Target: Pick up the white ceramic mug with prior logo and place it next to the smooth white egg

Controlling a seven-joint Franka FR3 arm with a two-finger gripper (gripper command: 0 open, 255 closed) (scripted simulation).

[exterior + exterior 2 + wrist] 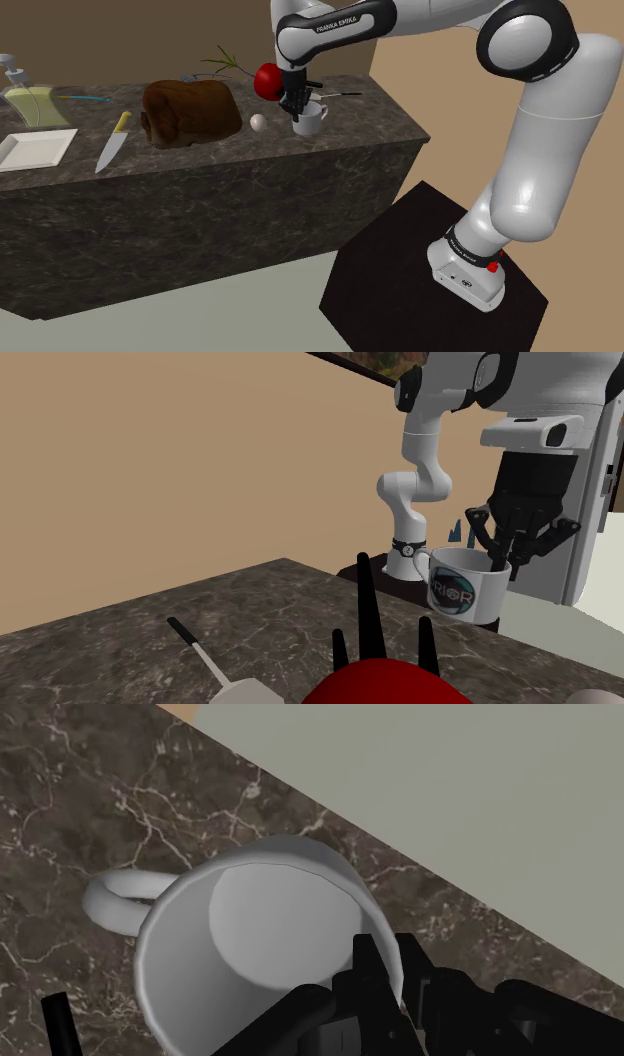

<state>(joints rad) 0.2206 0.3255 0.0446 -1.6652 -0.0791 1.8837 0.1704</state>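
Note:
A white mug (312,124) with a dark round logo (452,592) stands upright on the dark marble counter (200,160), near its front corner. My black gripper (300,110) comes down on the mug's rim. One finger is inside the cup and the other outside, so they clasp the wall opposite the handle (118,897). From the wrist, the gripper (392,966) pinches the rim of the mug (250,939). A small white egg (259,122) lies on the counter to the shoulder view's left of the mug, about a mug's width away.
A red round fruit (267,80) sits just behind the gripper, and a brown loaf (190,112) is left of the egg. Farther left lie a yellow-handled knife (112,142) and a white tray (35,148). A utensil (335,94) lies behind the mug. The counter edge (420,864) is close.

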